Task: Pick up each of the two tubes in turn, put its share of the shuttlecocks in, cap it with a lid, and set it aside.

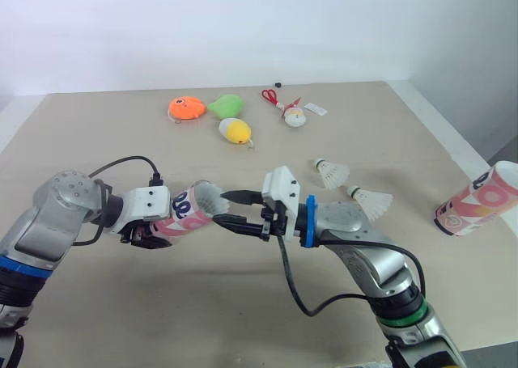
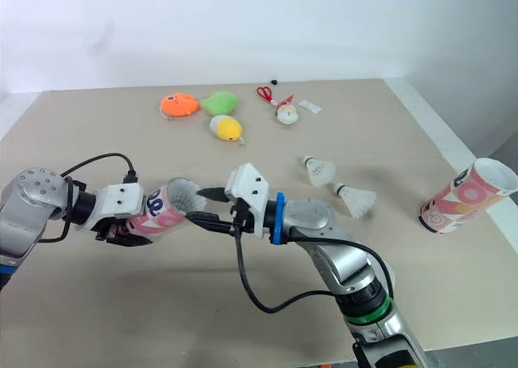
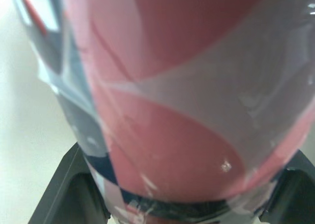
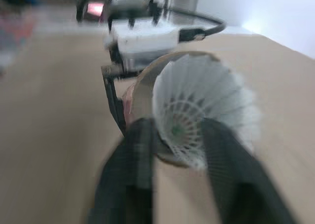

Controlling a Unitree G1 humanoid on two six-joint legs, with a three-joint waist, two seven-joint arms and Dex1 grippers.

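Tube [image 1: 182, 213], light stiff card w/ slick wrap, was held tilted at near left, mouth facing right, left gripper [image 1: 158, 226] clamped round its left end, prob. best hold. Shuttlecock [image 1: 206, 198], featherlight w/ crushable skirt, sat in tube mouth; right gripper [image 1: 231, 210] just right of it, fingers spread beside skirt.

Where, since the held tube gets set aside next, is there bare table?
Free: the far-left table left of the orange toy, and the stretch between the shuttlecocks and the spare tube. Crowded: far centre around the toys, and mid-table around the held tube.
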